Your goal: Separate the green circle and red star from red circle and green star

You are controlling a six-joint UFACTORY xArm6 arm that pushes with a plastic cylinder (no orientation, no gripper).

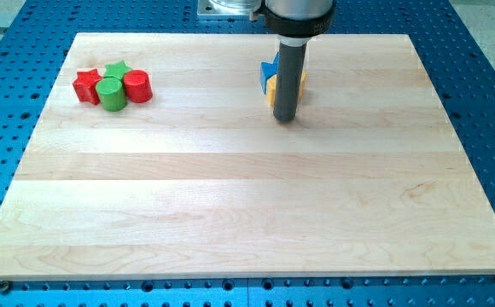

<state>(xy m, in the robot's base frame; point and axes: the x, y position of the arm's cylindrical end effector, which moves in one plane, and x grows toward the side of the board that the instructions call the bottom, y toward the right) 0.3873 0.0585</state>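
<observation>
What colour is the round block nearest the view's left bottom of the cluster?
Green; the green circle shows clearly in the camera view.

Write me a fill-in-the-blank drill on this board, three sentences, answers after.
1. The green circle sits between the red star and the red ____.
2. The green star lies toward the view's ____ from the green circle.
3. My tip is at the blue block and yellow block, far to the view's ____ of the four-block cluster.

Answers: circle; top; right
</observation>
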